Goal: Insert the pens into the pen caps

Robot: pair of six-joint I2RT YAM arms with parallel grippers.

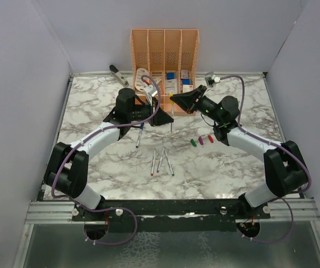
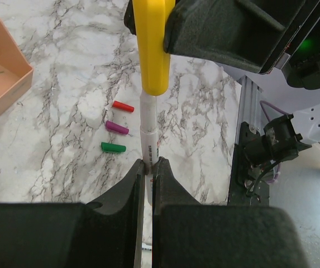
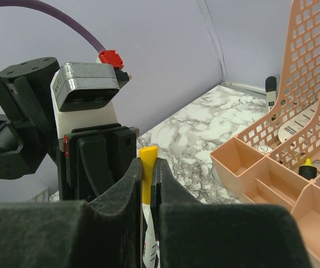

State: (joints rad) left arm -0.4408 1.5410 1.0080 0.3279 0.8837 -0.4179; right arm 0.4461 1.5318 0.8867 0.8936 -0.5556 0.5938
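top view: a glossy, grey-veined marble table (image 1: 92, 111) carries three thin silver loose pens (image 1: 161, 159) lying flat near the centre. stubby green, purple and red caps (image 1: 201, 140) sit in a row to their right, and a slatted peach organiser (image 1: 164, 53) stands at the back.

left wrist: the left gripper (image 2: 150, 165) has matte black foam fingers pinching the held pen (image 2: 148, 134), a round, silver-white pen raised above the table, its far end inside the smooth yellow cap (image 2: 151, 50).

right wrist: the right gripper (image 3: 147, 163) is clamped on that cap.

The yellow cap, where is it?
In the left wrist view the yellow cap sits top centre, pinched by the right gripper over the end of the pen that the left gripper holds.
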